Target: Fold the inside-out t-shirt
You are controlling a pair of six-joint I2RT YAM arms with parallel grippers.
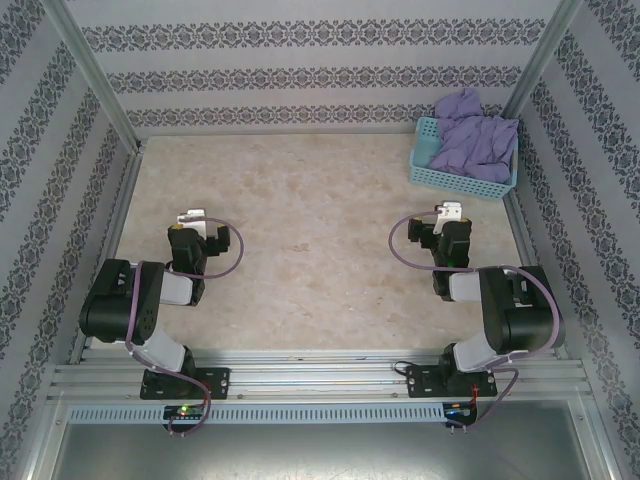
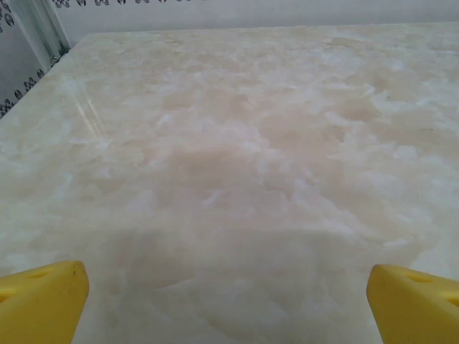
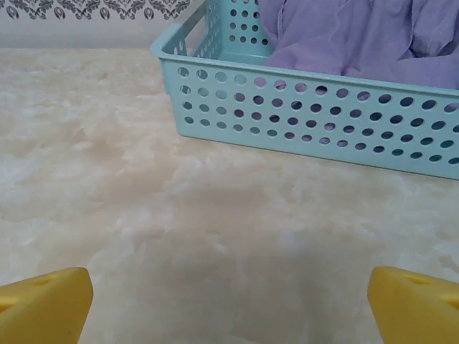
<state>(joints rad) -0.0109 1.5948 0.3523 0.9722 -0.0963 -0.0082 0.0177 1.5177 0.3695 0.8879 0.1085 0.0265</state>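
Beige marbled table (image 1: pixel 320 180) inside a booth with patterned wallpaper walls (image 1: pixel 320 60); metal rails (image 1: pixel 320 375) run along the near edge. Two black arms are folded low over the near half, left arm (image 1: pixel 130 300) and right arm (image 1: pixel 510 310), well apart. The lavender inside-out t-shirt (image 1: pixel 472 135) is crumpled in a heap inside the light blue basket (image 1: pixel 460 184) at the far right corner, piled above the rim. The basket walls are perforated, and purple cloth shows through the holes. The left gripper (image 1: pixel 190 216) is over bare table, yellow fingertips (image 2: pixel 43 301) spread wide, holding nothing. The right gripper (image 1: pixel 450 211) faces the basket, near but apart, fingertips (image 3: pixel 43 304) spread wide, empty.
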